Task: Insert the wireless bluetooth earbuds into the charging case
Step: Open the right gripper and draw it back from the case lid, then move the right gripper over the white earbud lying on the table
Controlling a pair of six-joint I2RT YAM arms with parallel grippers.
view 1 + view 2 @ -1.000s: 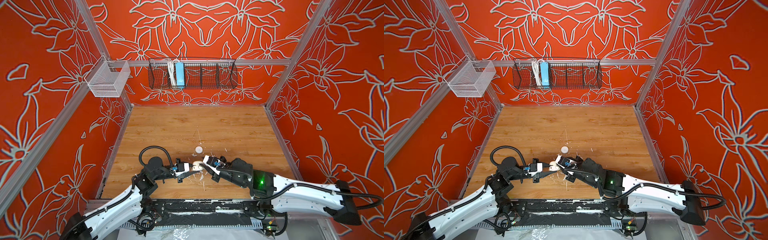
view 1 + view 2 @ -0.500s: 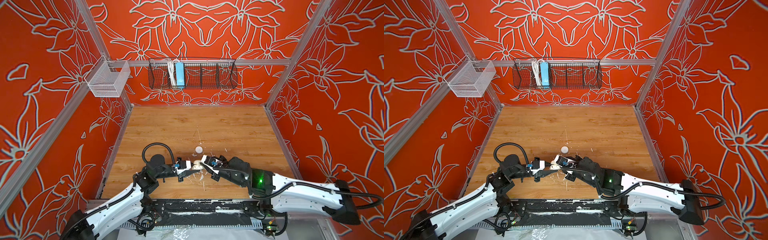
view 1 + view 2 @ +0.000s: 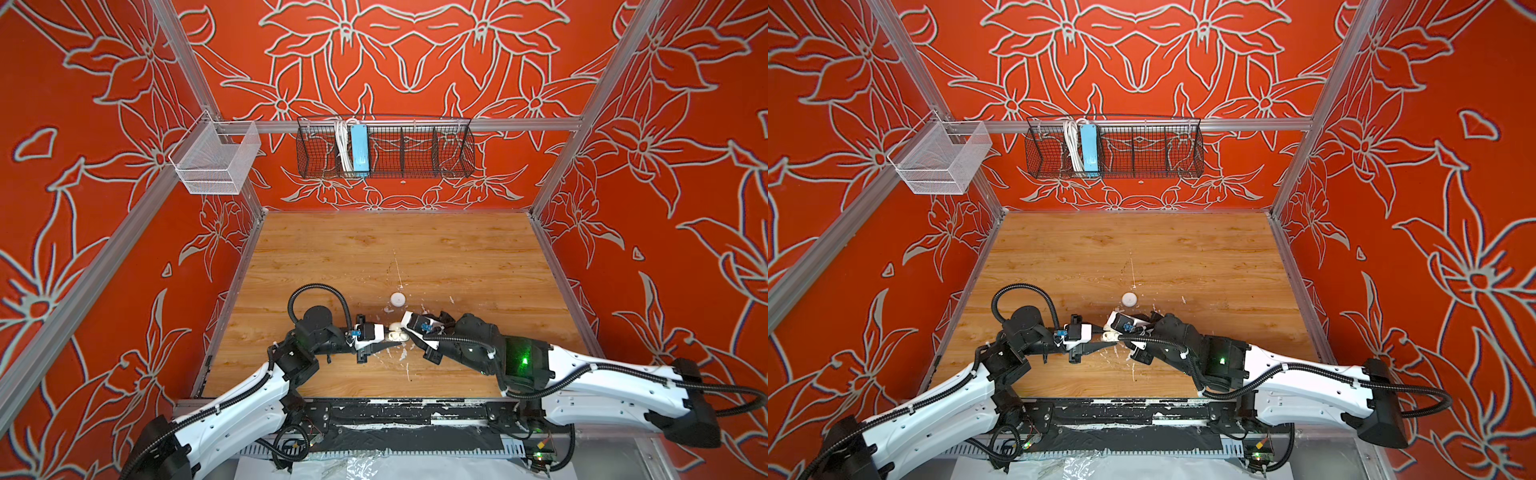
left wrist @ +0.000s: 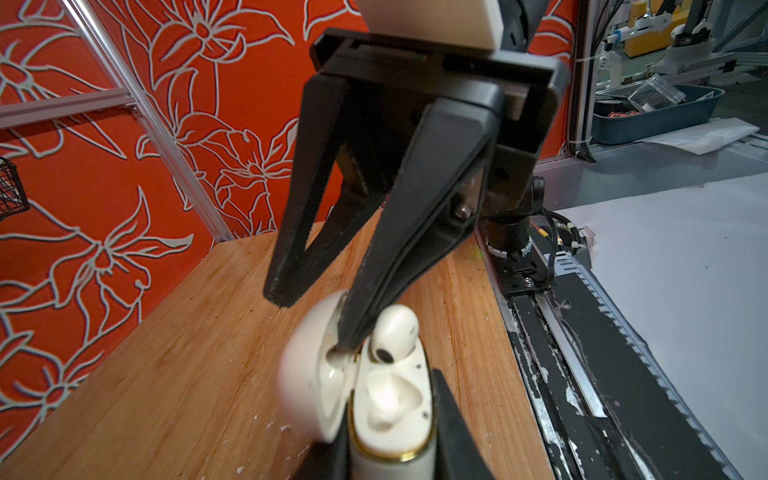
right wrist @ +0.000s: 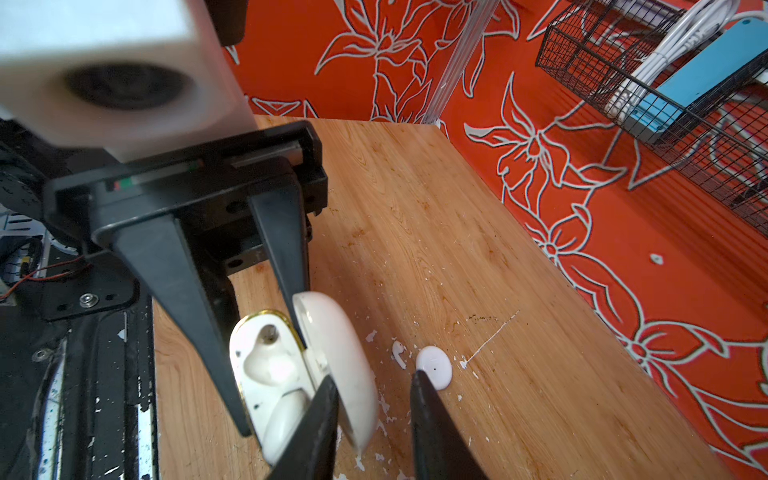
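Observation:
My left gripper (image 4: 390,451) is shut on the base of the white, gold-rimmed charging case (image 4: 390,399), lid (image 4: 309,382) swung open. One white earbud (image 4: 395,332) sits in a socket; the socket beside it shows bare. My right gripper (image 5: 374,379) is open and straddles the lid (image 5: 340,353), one fingertip (image 4: 349,336) down between lid and seated earbud (image 5: 286,415). A second earbud (image 5: 399,353) lies on the table just beyond the case. In both top views the grippers meet at the case (image 3: 397,334) (image 3: 1109,334) near the front.
A round white disc (image 5: 434,368) (image 3: 397,298) lies on the wooden table (image 3: 415,257) next to the loose earbud, among white paint flecks. A black wire basket (image 3: 386,147) hangs on the back rail and a white mesh basket (image 3: 216,160) on the left rail. A black rail (image 3: 395,411) runs along the front edge.
Both grippers have stayed together at the case. The left arm has shifted slightly toward the right arm, and the right jaws stand a touch wider.

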